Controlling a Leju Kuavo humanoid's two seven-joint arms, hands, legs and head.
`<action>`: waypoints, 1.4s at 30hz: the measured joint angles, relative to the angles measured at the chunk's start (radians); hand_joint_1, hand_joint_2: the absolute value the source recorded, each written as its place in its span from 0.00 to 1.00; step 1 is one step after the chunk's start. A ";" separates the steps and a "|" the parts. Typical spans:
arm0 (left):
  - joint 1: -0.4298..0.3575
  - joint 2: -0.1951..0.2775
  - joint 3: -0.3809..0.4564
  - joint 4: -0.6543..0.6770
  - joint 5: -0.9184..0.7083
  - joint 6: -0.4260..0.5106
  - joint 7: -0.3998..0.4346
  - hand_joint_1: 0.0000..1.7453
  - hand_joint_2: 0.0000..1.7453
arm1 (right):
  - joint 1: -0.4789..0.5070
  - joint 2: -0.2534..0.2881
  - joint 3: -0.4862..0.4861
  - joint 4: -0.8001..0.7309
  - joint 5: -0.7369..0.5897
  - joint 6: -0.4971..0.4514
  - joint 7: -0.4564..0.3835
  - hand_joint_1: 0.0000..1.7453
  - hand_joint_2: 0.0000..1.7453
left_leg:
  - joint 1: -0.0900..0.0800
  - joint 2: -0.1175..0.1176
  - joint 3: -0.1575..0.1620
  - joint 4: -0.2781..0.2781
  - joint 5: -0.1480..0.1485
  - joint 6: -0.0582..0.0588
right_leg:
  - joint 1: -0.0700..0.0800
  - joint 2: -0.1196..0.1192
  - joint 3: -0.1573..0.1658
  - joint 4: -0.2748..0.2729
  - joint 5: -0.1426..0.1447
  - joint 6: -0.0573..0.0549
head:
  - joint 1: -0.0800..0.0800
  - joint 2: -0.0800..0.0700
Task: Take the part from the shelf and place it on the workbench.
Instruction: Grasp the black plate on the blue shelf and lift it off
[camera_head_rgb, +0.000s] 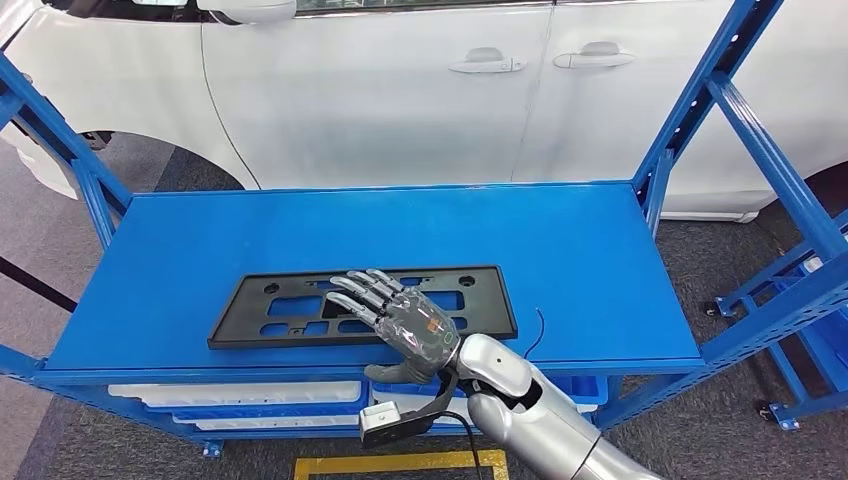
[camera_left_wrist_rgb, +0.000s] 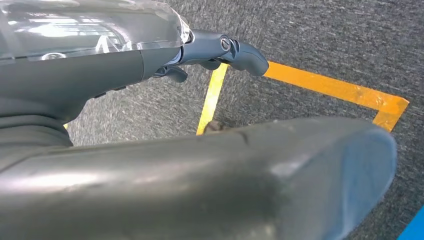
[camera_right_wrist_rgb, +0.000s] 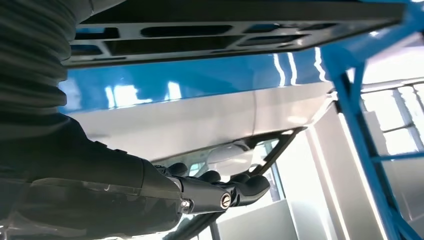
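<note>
Head view first, starting closest to me: a yellow floor marking (camera_head_rgb: 400, 462) peeks out at the lower edge, beside the silver right arm (camera_head_rgb: 540, 410) rising from below. Its wrist camera (camera_head_rgb: 385, 420), a pale block on a dark bracket, hangs under the wrist. The right hand (camera_head_rgb: 400, 318) lies over the near edge of the blue shelf (camera_head_rgb: 620, 260), fingers (camera_head_rgb: 355, 290) stretched out and slightly apart, reaching across the black licence plate holder (camera_head_rgb: 250, 315). Whether those fingertips press the plate holder or just hover above it, I cannot tell; the thumb hangs over the shelf lip and is in view. Nothing is gripped as far as I can see.

That plate holder is flat on the shelf top, near the front edge and left of centre, its long side running with the shelf; the hand covers part of its middle. A thin black wire (camera_head_rgb: 535, 335) curls on the shelf just right of it. White bins (camera_head_rgb: 235, 393) sit on the lower tier, mostly hidden by the top board.

Behind the shelf stands a white car (camera_head_rgb: 400, 90), cut off above its door handles.

From the left wrist, the left hand (camera_left_wrist_rgb: 150, 55) hangs above grey carpet (camera_left_wrist_rgb: 325, 40) and yellow tape, a dark fingertip (camera_left_wrist_rgb: 245, 55) curled forward; too much is blurred to judge its fingers.
</note>
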 joint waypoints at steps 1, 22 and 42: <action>0.001 0.000 0.000 0.000 -0.001 0.000 0.000 0.00 0.00 | -0.003 0.001 0.008 0.013 0.035 -0.017 0.016 0.00 1.00 | 0.000 0.000 -0.031 0.061 -0.020 -0.002 | 0.001 0.000 0.000 0.000 0.000 -0.001 | 0.000 0.000; 0.001 -0.004 0.000 0.000 0.005 0.001 -0.008 0.00 0.00 | -0.109 0.083 0.100 0.186 0.182 -0.022 0.053 0.00 1.00 | -0.006 -0.004 0.092 -0.203 0.114 0.044 | 0.001 0.003 -0.022 0.055 -0.012 0.037 | 0.000 0.000; 0.003 0.001 0.000 0.000 0.002 -0.001 -0.014 0.00 0.00 | -0.198 0.181 0.171 0.404 0.333 -0.078 0.162 0.00 1.00 | -0.004 -0.006 0.085 -0.205 0.122 0.038 | 0.006 0.005 0.000 0.012 -0.011 0.032 | 0.000 0.000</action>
